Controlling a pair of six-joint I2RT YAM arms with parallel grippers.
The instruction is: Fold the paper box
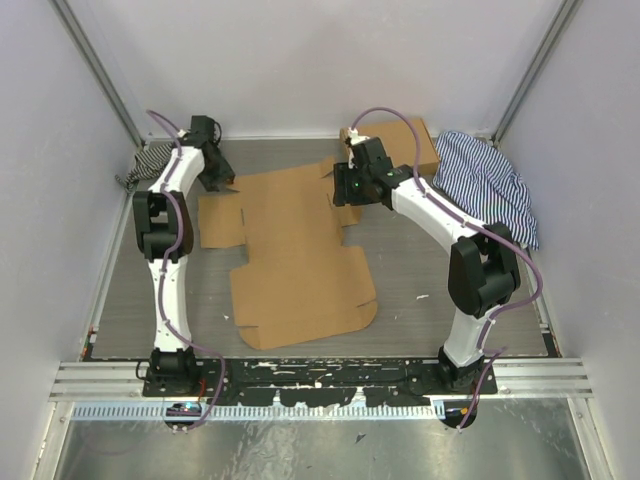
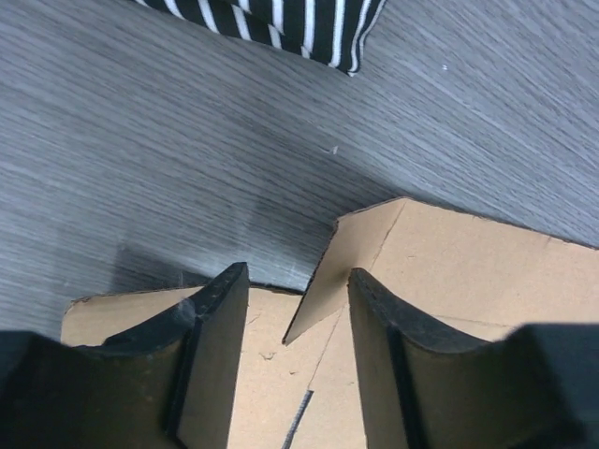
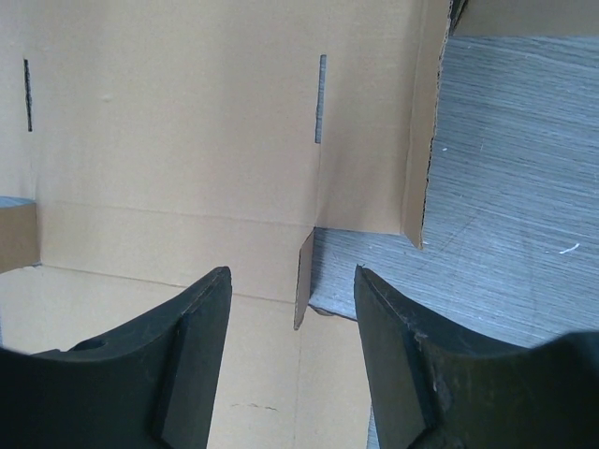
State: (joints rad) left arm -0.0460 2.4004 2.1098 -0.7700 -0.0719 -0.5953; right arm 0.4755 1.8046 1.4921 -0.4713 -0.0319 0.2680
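The paper box (image 1: 290, 250) lies unfolded and nearly flat in the middle of the table, a brown die-cut sheet with flaps and slits. My left gripper (image 1: 222, 180) is open over its far left corner; in the left wrist view (image 2: 298, 281) a raised flap corner (image 2: 342, 271) stands between the fingers. My right gripper (image 1: 345, 190) is open over the sheet's far right edge; in the right wrist view (image 3: 292, 276) a small upright tab (image 3: 303, 281) stands between the fingers, with two slits (image 3: 321, 98) beyond.
A formed flat brown cardboard box (image 1: 415, 142) sits at the back right. A blue striped cloth (image 1: 490, 185) lies right of it. A black-and-white striped cloth (image 1: 148, 162) lies at the back left, also in the left wrist view (image 2: 281, 23). Walls enclose the table.
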